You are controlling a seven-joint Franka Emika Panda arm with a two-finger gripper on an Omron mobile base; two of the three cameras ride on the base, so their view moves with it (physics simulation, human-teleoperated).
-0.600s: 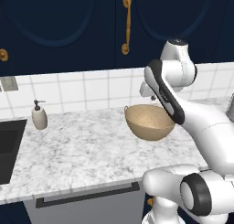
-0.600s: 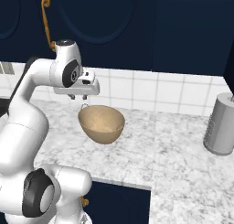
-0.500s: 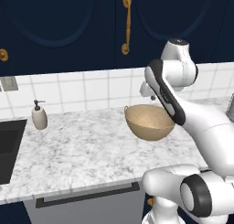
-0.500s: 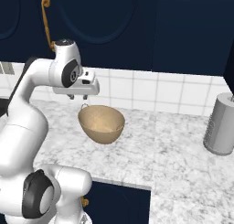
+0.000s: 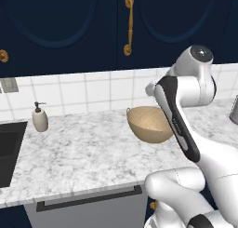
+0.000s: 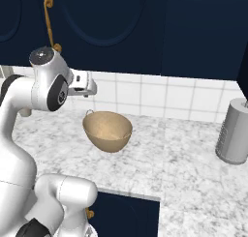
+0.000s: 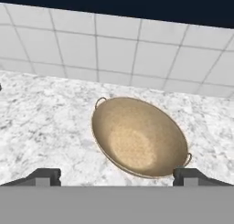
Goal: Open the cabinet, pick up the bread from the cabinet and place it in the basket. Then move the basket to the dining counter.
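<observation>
While the cabinet (image 5: 153,22) doors are shut, the white robot arm holds its gripper (image 7: 117,175) up above the basket (image 5: 149,124). From the hand view you look down into the basket, and the two dark fingertips (image 7: 45,175) stick up far apart at the bottom, one on each side. The claw is spread wide and nothing is in it. It is not touching the basket.

The basket is round and tan, and it sits on the white and grey marble worktop (image 5: 83,152), close to the tiled wall (image 5: 93,92). It has a small loop (image 5: 128,111) on its rim. Inside it looks bare. You cannot see the bread, because the dark blue doors hide what is inside the cabinet.

The cabinet hangs on the wall above the basket. It has a long curved brass handle (image 5: 128,24) that runs up and down. Another blue door to the left has a round brass knob (image 5: 3,55).

A small soap bottle (image 5: 40,117) stands on the worktop near a black sink (image 5: 9,152), well apart from the basket. Over in the right base view, a grey round can (image 6: 234,130) stands on the worktop far to the right of the basket
</observation>
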